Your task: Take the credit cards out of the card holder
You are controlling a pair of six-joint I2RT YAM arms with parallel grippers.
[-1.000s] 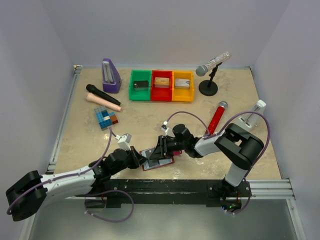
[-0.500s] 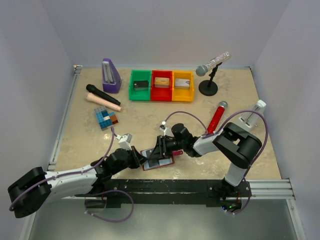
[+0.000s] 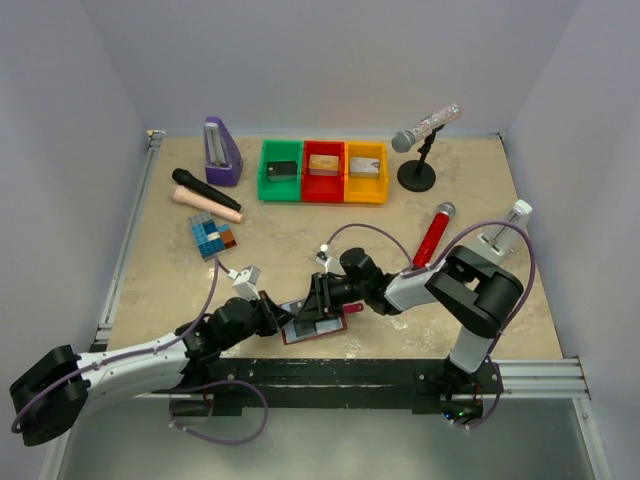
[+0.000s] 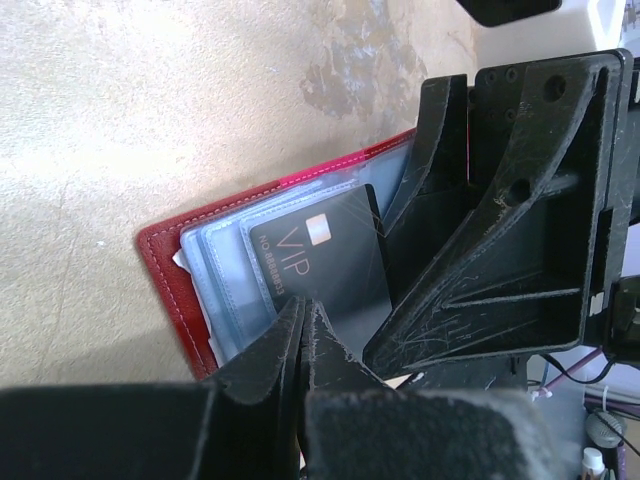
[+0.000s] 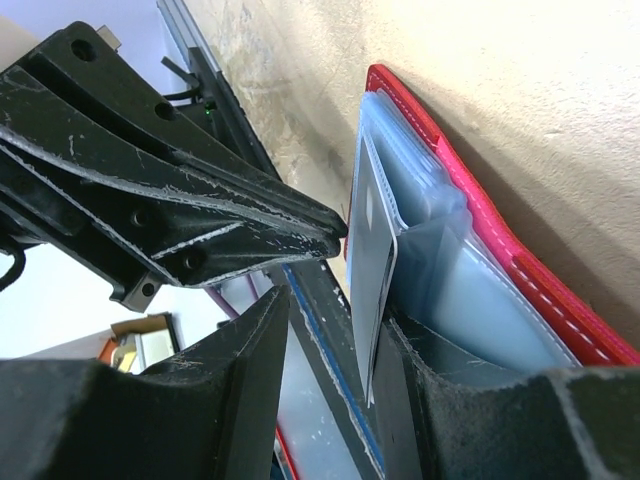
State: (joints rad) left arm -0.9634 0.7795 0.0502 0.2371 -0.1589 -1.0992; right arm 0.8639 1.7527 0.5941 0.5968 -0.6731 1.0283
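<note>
The dark-red card holder (image 3: 338, 323) (image 4: 165, 270) (image 5: 520, 270) lies open on the table near the front edge, its pale clear pockets facing up. A black credit card (image 4: 320, 250) (image 5: 377, 270) marked VIP sticks partway out of a pocket. My left gripper (image 3: 284, 317) (image 4: 303, 305) is shut, its joined tips resting against that card's face near its lower edge. My right gripper (image 3: 319, 300) (image 5: 335, 320) (image 4: 500, 230) is open. One of its fingers (image 5: 450, 420) is on the pockets, and the card's edge stands just inside it. No other cards show.
Green, red and yellow bins (image 3: 323, 170) with small blocks line the back. A purple metronome (image 3: 221, 150), a black microphone (image 3: 205, 190) and a coloured block (image 3: 211, 236) are at the left. A red microphone (image 3: 433, 232) and a microphone stand (image 3: 418, 175) are at the right. The black rail (image 3: 340, 372) runs along the front.
Both grippers and the card holder have hardly moved. Neither gripper's jaws have changed.
</note>
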